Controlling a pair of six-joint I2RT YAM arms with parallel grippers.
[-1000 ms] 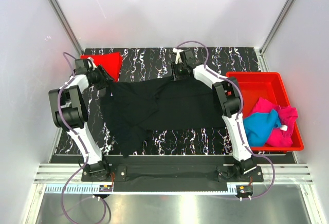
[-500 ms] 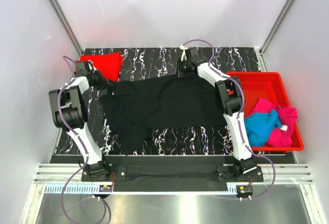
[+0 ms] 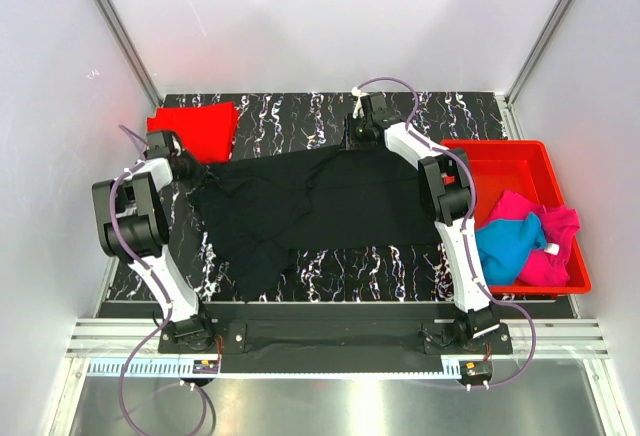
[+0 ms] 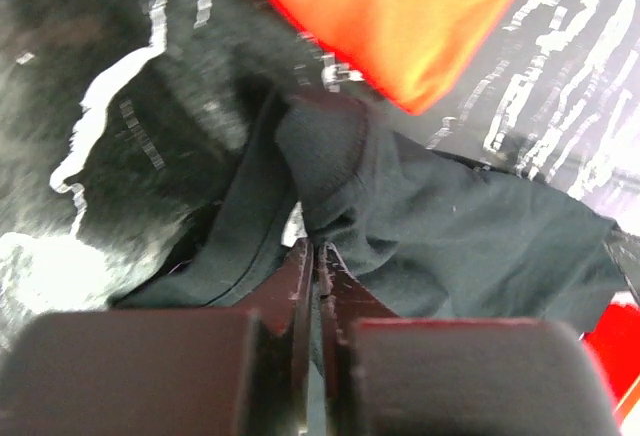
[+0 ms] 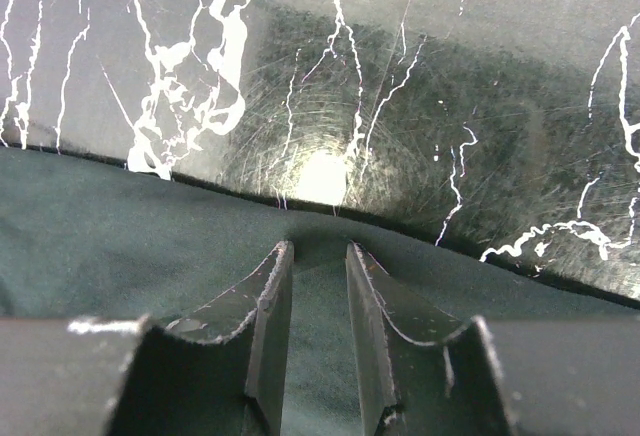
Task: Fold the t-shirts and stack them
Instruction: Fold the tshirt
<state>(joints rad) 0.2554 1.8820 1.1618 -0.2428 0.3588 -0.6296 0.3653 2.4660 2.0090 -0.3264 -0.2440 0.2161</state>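
- Red t-shirt (image 3: 195,124): upper left.
- Left gripper (image 4: 312,251): squeezed tight on the black t-shirt (image 3: 320,201), spread in the middle.
- Right gripper (image 5: 318,251): fingers a little apart at its top edge.
- Blue t-shirt (image 3: 505,246), magenta t-shirt (image 3: 558,241): right, in bin (image 3: 500,156).

Spread shirt (image 3: 320,201) at centre, folded shirt (image 3: 195,124) behind its left corner, bin (image 3: 500,156) at right, two bunched shirts (image 3: 525,241) inside.

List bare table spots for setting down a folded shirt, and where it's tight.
Free: the far strip of the black marble table between the folded red t-shirt and the right gripper; the near strip in front of the spread black t-shirt. Crowded: left, where the left gripper pinches it; right, the red plastic bin.
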